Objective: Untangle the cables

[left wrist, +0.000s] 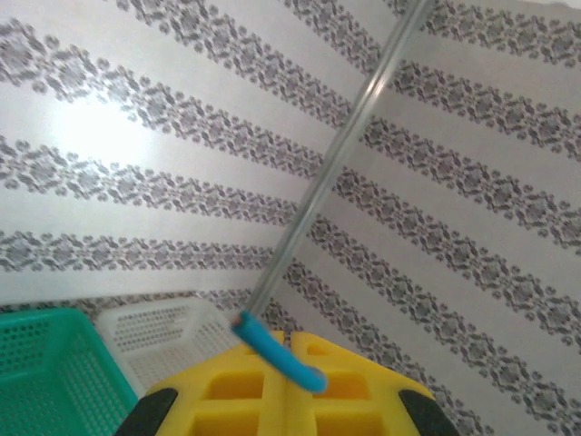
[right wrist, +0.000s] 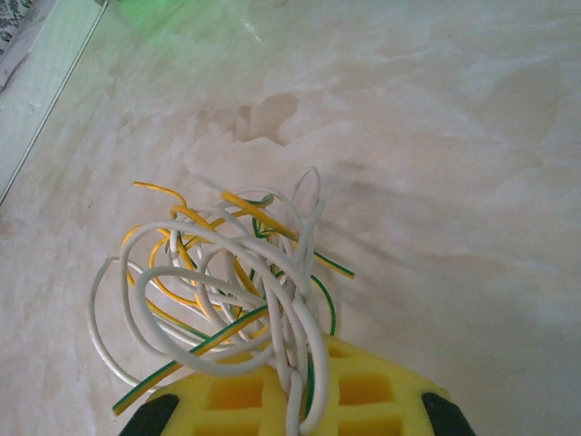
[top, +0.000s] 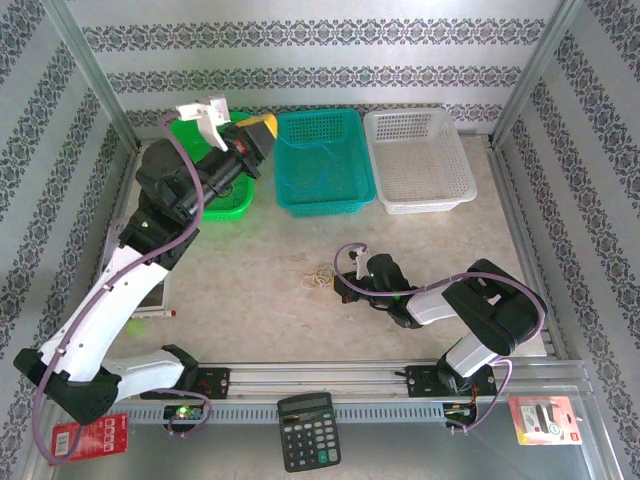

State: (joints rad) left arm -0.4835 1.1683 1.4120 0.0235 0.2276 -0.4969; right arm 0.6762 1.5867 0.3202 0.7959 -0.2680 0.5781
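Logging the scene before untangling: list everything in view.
cables: one clump, white and yellow-green, table centre
blue wire piece: one, blue, held aloft
baskets: three, green, teal, white, far side
calculator: one, black, near edge
packets: two, red, near corners
left gripper: one, yellow pads, shut on the blue wire piece, raised far left
right gripper: one, yellow pads, shut on the cables, low
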